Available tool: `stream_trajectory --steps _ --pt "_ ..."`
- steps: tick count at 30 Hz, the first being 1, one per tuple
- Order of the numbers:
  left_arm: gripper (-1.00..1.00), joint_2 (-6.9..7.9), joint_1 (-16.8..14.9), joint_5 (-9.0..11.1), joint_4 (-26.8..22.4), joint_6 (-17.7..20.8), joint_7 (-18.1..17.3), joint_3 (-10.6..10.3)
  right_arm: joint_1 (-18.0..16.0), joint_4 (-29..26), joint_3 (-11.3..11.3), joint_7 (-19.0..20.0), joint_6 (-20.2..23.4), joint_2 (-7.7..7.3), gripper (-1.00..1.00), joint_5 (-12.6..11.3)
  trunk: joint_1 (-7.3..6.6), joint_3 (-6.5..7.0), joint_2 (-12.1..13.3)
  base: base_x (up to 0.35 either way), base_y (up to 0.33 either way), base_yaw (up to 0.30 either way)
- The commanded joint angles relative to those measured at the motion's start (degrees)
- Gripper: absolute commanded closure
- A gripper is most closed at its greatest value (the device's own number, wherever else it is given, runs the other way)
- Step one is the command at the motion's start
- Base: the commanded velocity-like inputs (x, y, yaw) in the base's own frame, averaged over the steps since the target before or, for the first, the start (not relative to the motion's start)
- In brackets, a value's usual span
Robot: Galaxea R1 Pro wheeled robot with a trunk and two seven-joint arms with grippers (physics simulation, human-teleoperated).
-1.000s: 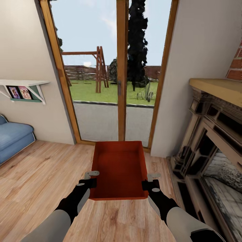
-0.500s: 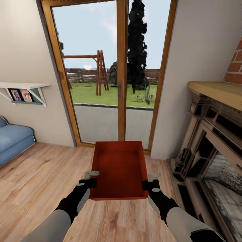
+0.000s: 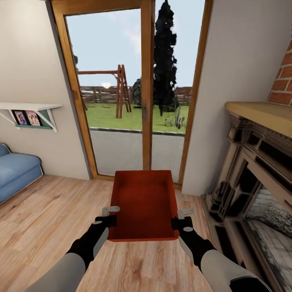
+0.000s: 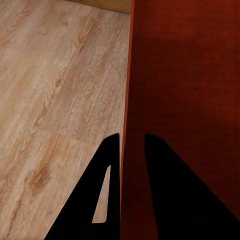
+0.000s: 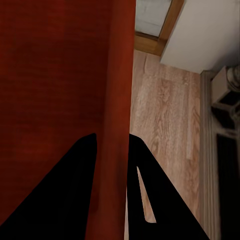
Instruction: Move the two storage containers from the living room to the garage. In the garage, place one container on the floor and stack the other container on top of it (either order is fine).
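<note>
A: Carrying a red-orange bin (image 3: 144, 205) out in front, held level above the wood floor (image 3: 44, 211), open top up, nothing inside it.

B: And the hands?

A: Left hand (image 3: 106, 221) is clamped on the bin's left wall near the near corner, right hand (image 3: 181, 223) likewise on the right wall. Through the left wrist camera, the wall (image 4: 125, 100) runs straight between the two dark fingers (image 4: 107, 165), one finger outside over the planks, one inside the bin. Same story on the right wrist: the right wall (image 5: 117, 100) sits pinched between its fingers (image 5: 85, 165).

B: Where's the bin against the room?

A: Take the glass door (image 3: 142, 93) as the mark. The bin hangs just this side of it, far edge lined up near the door's sill. To the left of the door, a white shelf (image 3: 30, 109) with photos, and below that a blue sofa (image 3: 16, 170). To the right of the door, a plain wall, then the fireplace (image 3: 251, 174) with brick (image 3: 282, 81) above its mantel.

B: Beyond the door?

A: Lawn, a wooden swing frame (image 3: 117, 89), one tall dark tree (image 3: 165, 56).
</note>
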Motion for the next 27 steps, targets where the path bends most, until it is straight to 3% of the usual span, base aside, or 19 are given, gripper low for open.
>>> stream_trajectory --steps 1,27 --pt "1.0 0.24 0.0 -0.7 -0.2 0.5 0.9 1.0 -0.1 0.1 -0.8 -0.4 -0.1 -0.16 1.0 0.4 0.01 0.01 -0.1 0.0 0.0 0.0" --pt "1.0 0.24 0.0 -0.7 -0.3 0.4 0.9 0.9 -0.1 0.1 -0.9 -0.5 -0.1 -0.16 1.0 0.4 0.01 2.32 -0.1 0.0 0.0 0.0"
